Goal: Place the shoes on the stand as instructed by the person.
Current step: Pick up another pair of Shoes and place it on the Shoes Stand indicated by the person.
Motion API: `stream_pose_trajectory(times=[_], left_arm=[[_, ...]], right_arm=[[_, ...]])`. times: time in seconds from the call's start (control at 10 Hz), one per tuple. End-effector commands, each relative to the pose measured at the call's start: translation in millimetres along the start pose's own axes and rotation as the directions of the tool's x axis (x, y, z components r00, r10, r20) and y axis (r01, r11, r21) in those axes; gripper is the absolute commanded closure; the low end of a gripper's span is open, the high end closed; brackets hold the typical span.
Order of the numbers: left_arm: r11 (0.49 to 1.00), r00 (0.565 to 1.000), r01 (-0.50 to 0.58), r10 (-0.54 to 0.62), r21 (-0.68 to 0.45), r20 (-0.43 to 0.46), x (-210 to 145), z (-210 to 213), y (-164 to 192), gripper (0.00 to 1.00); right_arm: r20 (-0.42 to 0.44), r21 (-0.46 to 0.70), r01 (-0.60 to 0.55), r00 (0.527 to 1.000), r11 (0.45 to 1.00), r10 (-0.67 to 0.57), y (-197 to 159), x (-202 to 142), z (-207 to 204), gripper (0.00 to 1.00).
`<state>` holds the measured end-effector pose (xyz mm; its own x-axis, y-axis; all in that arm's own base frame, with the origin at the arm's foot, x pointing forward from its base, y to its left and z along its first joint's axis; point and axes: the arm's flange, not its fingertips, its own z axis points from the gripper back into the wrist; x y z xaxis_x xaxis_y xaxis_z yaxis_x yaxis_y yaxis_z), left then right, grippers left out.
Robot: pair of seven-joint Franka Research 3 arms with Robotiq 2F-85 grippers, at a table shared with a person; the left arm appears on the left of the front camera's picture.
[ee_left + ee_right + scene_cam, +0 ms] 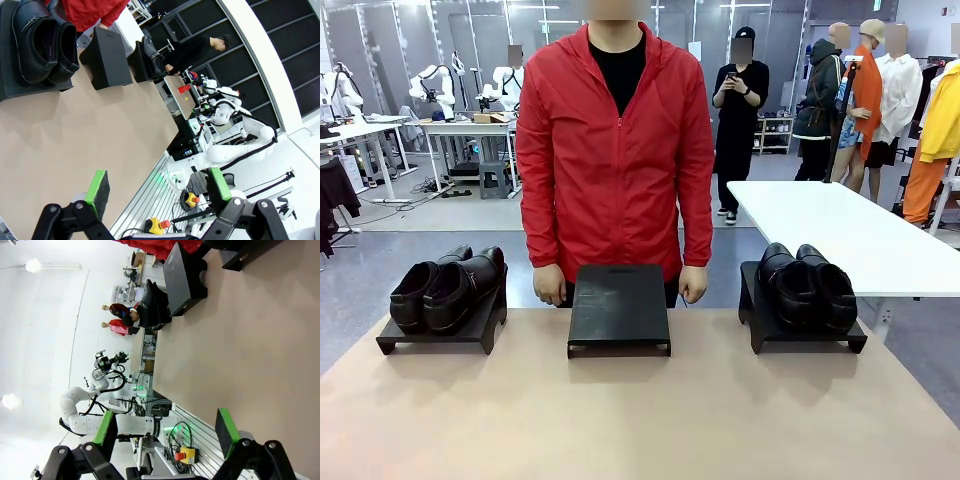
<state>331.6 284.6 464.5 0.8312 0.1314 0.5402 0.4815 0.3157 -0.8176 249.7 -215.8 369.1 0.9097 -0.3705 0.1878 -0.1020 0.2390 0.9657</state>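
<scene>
Beige tabletop, set in an open lab hall with white tables and bystanders behind. Far edge, three black stands in a row, well apart from one another. Left stand, near the far left corner: one pair of glossy black shoes side by side, toes toward the person's side; a strap across the top is legible in the left wrist view. Middle stand, at the centre of the far edge: sloped top bare. Right stand, near the far right corner: second pair of black shoes, toes toward the person's side, close to the right edge. Person in red jacket stands just behind the middle stand, both hands hanging at the far edge, one at each side of that stand. Near half of the table, from the stands to the near edge: unoccupied, with clear lanes between the stands. Left gripper: green pads spread wide, holding nothing, hanging over the table's edge. Right gripper: pads likewise spread wide, nothing between them, beside the table's edge.
</scene>
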Motion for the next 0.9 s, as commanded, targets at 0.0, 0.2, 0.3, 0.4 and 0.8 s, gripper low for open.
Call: stream_pose_trajectory(times=[0.0, 0.2, 0.3, 0.4, 0.8], left_arm=[[1.0, 1.0, 0.017, -0.017, -0.005, 0.014, -1.9, -1.5, -2.8, 0.0], [1.0, 1.0, 0.017, -0.017, -0.005, 0.014, -1.9, -1.5, -2.8, 0.0], [1.0, 1.0, 0.017, -0.017, -0.005, 0.014, -1.9, -1.5, -2.8, 0.0], [1.0, 1.0, 0.017, -0.017, -0.005, 0.014, -1.9, -1.5, -2.8, 0.0], [1.0, 1.0, 0.017, -0.017, -0.005, 0.014, -1.9, -1.5, -2.8, 0.0]], right_arm=[[-0.004, 0.003, -0.001, 1.0, 1.0, 0.001, 1.1, -0.7, -0.4, 0.0], [-0.004, 0.003, -0.001, 1.0, 1.0, 0.001, 1.1, -0.7, -0.4, 0.0], [-0.004, 0.003, -0.001, 1.0, 1.0, 0.001, 1.1, -0.7, -0.4, 0.0], [-0.004, 0.003, -0.001, 1.0, 1.0, 0.001, 1.1, -0.7, -0.4, 0.0], [-0.004, 0.003, -0.001, 1.0, 1.0, 0.001, 1.1, -0.7, -0.4, 0.0]])
